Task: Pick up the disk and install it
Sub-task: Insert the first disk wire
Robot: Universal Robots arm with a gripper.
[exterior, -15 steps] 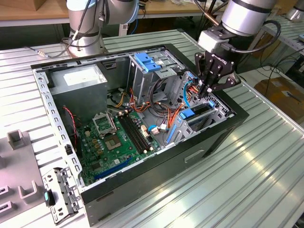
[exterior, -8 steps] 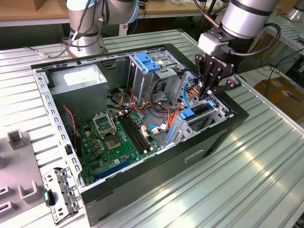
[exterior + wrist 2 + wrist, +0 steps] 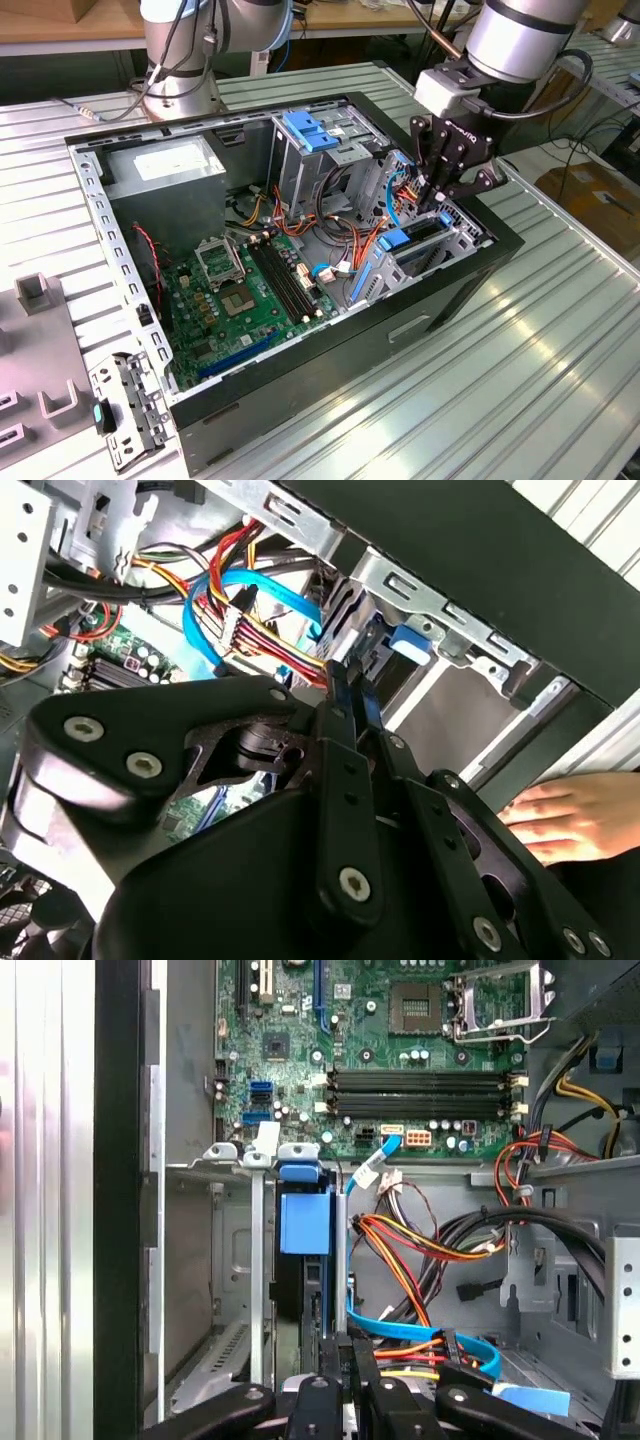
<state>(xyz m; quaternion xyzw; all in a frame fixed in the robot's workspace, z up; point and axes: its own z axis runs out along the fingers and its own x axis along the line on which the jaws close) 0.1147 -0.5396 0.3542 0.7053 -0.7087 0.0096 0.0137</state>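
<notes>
Inside the open computer case, at the exterior view's right, our gripper hangs directly above the drive cage. Its fingers are pinched nearly together on the disk, which stands on edge in its slot, long axis running straight down from the tool, blue rail showing.

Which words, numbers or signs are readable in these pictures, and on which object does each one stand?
No text can be quoted with certainty.
On the white sticker of the grey box: print too small to read.
On the body of the gripper, in the exterior view: white lettering, too small to read.
On the green circuit board: tiny white markings, too small to read.
</notes>
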